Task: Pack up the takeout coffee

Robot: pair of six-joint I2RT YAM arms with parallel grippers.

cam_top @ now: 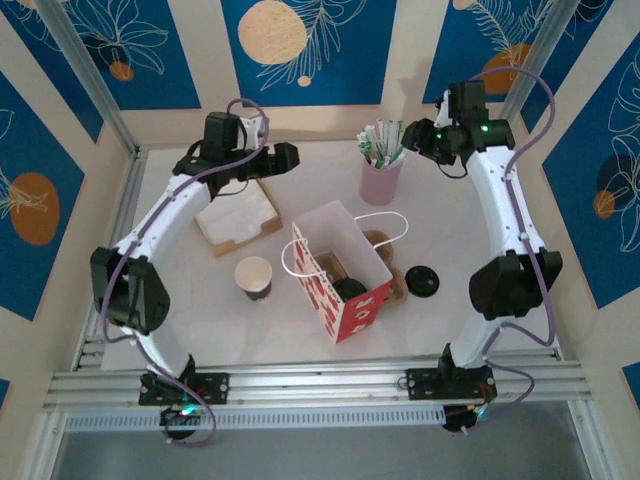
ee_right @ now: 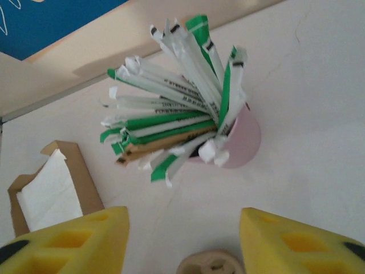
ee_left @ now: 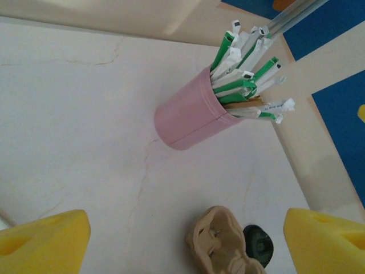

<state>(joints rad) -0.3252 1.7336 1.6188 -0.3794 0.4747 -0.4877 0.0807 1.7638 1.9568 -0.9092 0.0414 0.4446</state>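
Left gripper point(ee_left: 186, 216): jaws released, empty, left of the pink holder. Coffee cup point(cam_top: 254, 277) stands lidless, just left of the bag point(cam_top: 355, 310). A careless grab could tip it.

Bag interior is pale, contents unclear. The carrier point(cam_top: 397, 287) is part-hidden behind it.

Right gripper point(ee_right: 183, 214): jaws apart, empty, above the pink holder point(ee_right: 245, 140). Closing could catch several sticks point(ee_right: 171, 108) or topple the holder.
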